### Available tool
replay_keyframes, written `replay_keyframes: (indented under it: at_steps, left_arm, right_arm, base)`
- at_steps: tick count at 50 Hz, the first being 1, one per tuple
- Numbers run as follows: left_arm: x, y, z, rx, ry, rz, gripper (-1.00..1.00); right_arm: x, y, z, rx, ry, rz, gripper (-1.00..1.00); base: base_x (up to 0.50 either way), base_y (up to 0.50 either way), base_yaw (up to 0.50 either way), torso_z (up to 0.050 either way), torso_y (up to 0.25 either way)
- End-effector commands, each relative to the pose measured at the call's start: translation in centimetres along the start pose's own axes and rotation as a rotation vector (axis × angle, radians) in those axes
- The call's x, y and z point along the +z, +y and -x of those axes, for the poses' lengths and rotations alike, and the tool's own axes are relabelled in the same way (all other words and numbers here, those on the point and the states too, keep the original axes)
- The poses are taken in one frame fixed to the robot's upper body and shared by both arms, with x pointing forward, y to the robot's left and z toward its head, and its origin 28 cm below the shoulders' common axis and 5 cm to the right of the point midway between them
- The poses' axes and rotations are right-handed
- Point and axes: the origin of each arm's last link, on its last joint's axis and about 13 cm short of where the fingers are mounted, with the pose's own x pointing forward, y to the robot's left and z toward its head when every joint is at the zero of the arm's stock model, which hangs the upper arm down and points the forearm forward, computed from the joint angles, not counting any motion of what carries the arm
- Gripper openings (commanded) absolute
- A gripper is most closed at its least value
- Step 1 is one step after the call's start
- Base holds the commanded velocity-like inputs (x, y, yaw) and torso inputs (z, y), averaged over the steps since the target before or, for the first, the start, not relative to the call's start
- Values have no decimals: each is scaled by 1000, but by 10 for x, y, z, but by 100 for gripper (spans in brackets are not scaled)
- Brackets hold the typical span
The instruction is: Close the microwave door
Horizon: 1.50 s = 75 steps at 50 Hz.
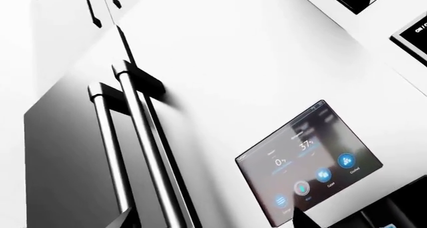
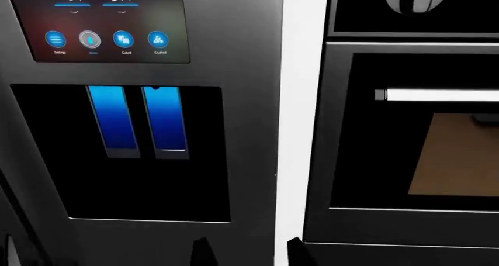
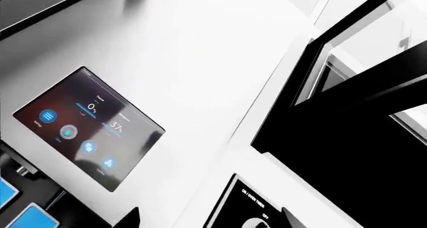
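Only dark fingertips [image 2: 204,249] peeking in at the head view's bottom edge, opening impossible to judge, nothing visibly held, facing the fridge [image 2: 249,131] beside the oven [image 2: 366,161], microwave door [image 3: 347,123] swung open above in the right wrist view.

Fridge touchscreen [image 2: 107,21] above blue dispenser paddles [image 2: 139,121]; oven handle [image 2: 440,95] beside, seemingly.

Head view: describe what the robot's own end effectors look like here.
Very little shows. Two dark, near-black pointed tips poke up at the bottom edge, in front of the fridge's water dispenser and the white strip beside the oven. They look matte and plain; no cables or markings are visible, and no arms.
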Motion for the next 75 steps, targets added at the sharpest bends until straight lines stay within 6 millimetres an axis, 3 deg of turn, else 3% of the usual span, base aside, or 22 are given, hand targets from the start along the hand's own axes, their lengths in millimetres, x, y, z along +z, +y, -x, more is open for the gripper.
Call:
replay_keyframes:
  at_steps: [1,32,39,46,57,75]
  left_arm:
    - [5,4,0,22,-20,-22,100]
    - [7,6,0,30,-33,-22,100]
    - [10,6,-2,30,-41,-20,100]
    - [10,6,-3,28,-40,-22,100]
    - [11,6,-3,24,-44,-16,100]
    - [10,5,-3,9,-45,-21,100]
  right_arm:
    - [3,-3,-1,-30,-16,10,100]
    - [5,-1,0,-9,-47,68,100]
    - [15,-6,-3,5,-79,74,100]
    - [31,-29,-34,-9,-134,76,100]
    - [47,-47,-67,-30,-215,99,100]
    - [73,-66,-104,-43,-354,153,100]
  base:
    - [0,0,0,0,0]
    - [228,-64,0,0,0]
    - [0,0,0,0,0]
    - [0,0,0,0,0]
    - [0,0,0,0,0]
    - [0,0,0,0,0]
